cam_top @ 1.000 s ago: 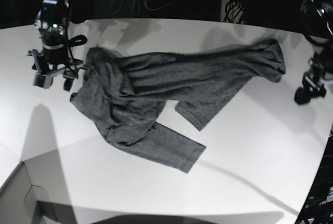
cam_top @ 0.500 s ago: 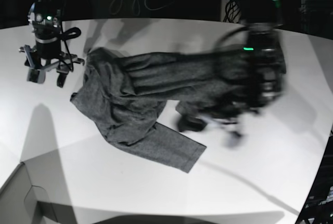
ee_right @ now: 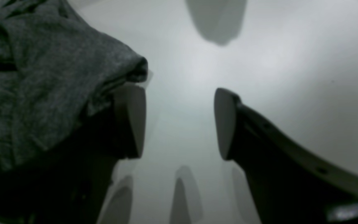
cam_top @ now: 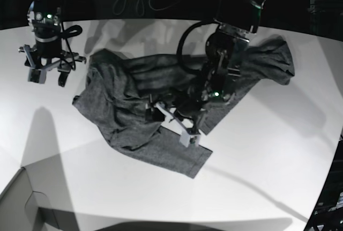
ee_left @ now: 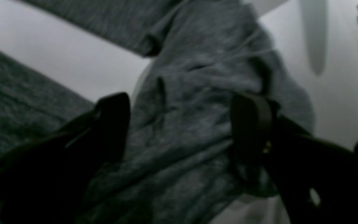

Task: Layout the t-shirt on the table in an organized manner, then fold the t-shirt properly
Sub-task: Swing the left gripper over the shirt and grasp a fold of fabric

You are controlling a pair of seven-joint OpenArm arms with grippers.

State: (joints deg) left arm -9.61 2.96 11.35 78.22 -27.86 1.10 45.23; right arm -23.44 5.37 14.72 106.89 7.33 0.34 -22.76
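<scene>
One t-shirt (cam_top: 134, 97), dark heather grey, lies crumpled across the middle of the white desk (cam_top: 257, 161), stretched from the base view's left toward its upper right. Cloth is bunched and creased; one sleeve or hem piece (cam_top: 179, 156) points toward the near edge.

Two arms in view.

Left fingers (cam_top: 170, 119): over the shirt's middle, spread wide and released, one on each side of a raised fold. In the left wrist view these fingers (ee_left: 179, 124) straddle wrinkled cloth (ee_left: 191, 124) without pinching it; whether the tips touch the fabric cannot be told. White desk (ee_left: 73, 65) shows in a gap between two parts of the shirt.

Right fingers (cam_top: 47, 75): at the shirt's far-left end in the base view, just beside the cloth, over bare desk. In the right wrist view they (ee_right: 179, 121) stand apart and released, with only desk (ee_right: 275, 62) between them; a shirt edge (ee_right: 57, 77) lies against the outside of one finger (ee_right: 130, 118).

Grey box corner (cam_top: 21, 204): at the near-left corner of the base view, well apart from the shirt.
</scene>
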